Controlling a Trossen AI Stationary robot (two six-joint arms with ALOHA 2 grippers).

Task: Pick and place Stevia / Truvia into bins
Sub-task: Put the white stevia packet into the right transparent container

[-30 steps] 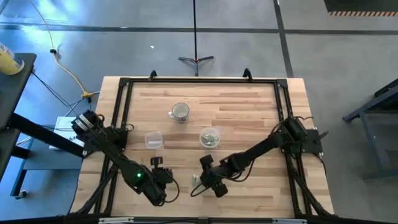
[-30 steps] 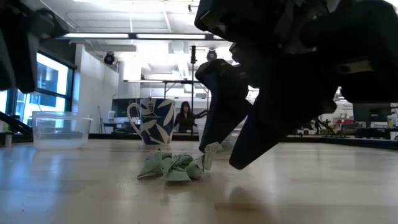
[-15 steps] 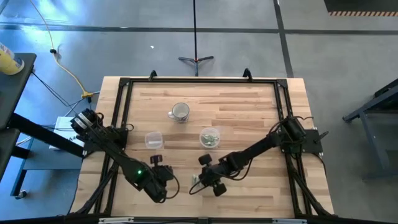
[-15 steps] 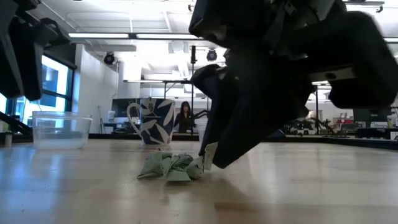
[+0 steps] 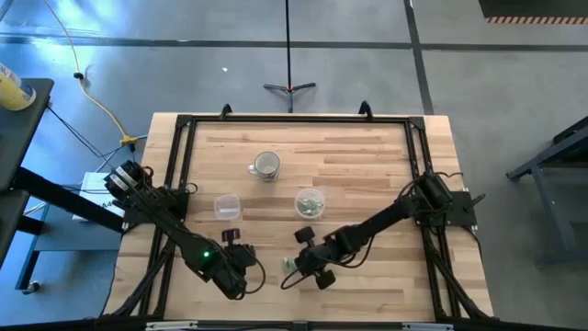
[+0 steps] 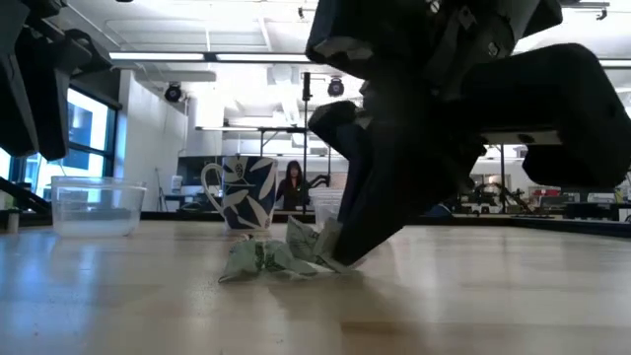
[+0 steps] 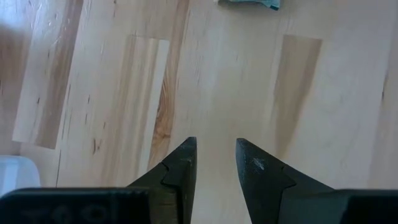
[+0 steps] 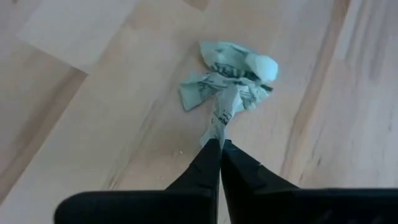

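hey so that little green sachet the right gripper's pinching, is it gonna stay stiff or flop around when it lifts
Probably floppy: the sachet looks crumpled and bends where the right gripper pinches its corner. It likely weighs little, being thin paper. Neighbours in the pile touch it, so one might drag along.

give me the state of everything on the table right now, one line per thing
right gripper: shut on one sachet at the pile's edge
sachet pile: crumpled heap on the wood, one sachet pinched
left gripper: open, empty, over bare wood short of the pile
round tub: upright, sachets already inside
squarish tub: upright, looks empty
mug: upright, untouched
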